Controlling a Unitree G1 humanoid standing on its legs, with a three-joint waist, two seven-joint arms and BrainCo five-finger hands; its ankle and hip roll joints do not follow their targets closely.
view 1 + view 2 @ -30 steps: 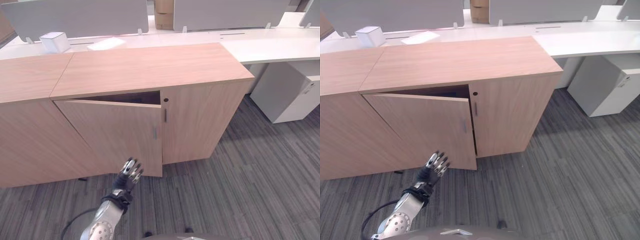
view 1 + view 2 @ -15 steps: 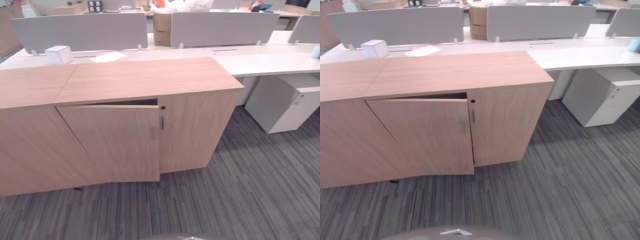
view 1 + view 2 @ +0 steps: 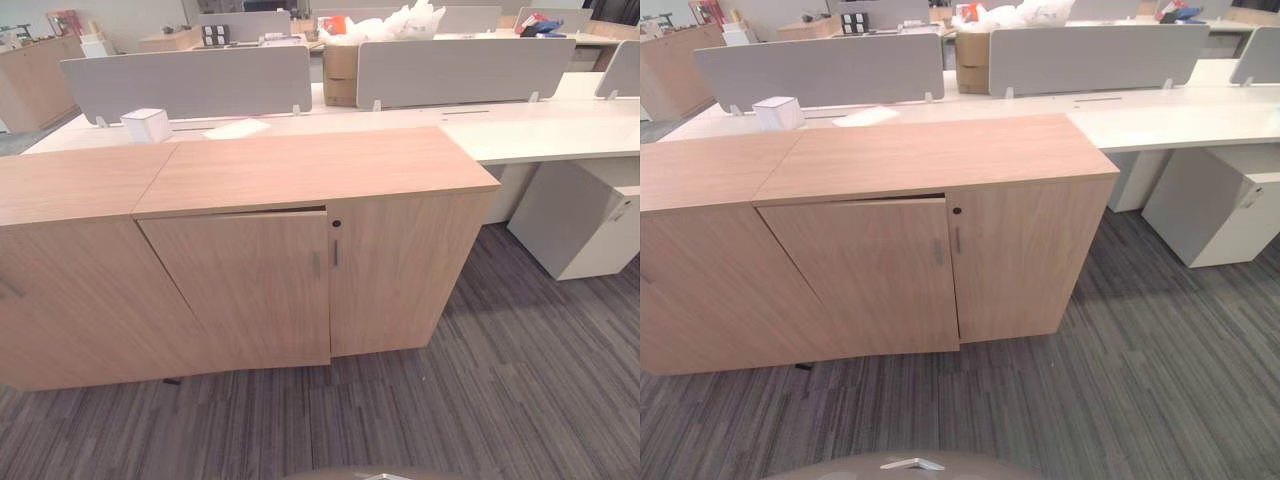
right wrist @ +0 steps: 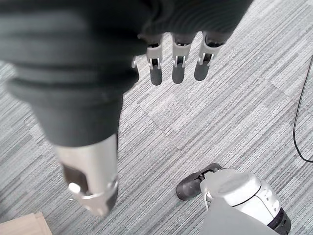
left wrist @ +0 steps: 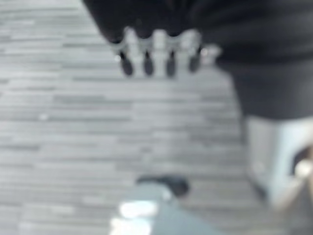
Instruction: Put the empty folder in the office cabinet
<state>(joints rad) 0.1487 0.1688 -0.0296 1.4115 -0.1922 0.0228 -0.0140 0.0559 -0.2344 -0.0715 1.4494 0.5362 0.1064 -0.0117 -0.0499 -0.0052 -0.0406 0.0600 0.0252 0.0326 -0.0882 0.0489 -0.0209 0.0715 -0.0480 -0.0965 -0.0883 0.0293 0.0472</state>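
The wooden office cabinet (image 3: 300,170) stands in front of me on the grey carpet. Its left door (image 3: 250,290) is a narrow crack off shut, with a thin dark gap along its top edge. The right door (image 3: 400,270) is shut. My left hand (image 5: 156,54) hangs over the carpet in the left wrist view, fingers straight and holding nothing. In the right wrist view my right hand (image 4: 178,61) hangs the same way above the floor, open, its thumb (image 4: 93,181) apart from the fingers.
A wooden unit (image 3: 70,270) joins the cabinet on the left. Behind are white desks (image 3: 560,120) with grey screens (image 3: 190,80), a small white box (image 3: 146,124) and a sheet of paper (image 3: 237,128). A white pedestal (image 3: 585,220) stands at the right.
The left cabinet door has swung from ajar to almost shut. My left hand has dropped out of the eye views. The camera has tilted up, showing more of the office behind.
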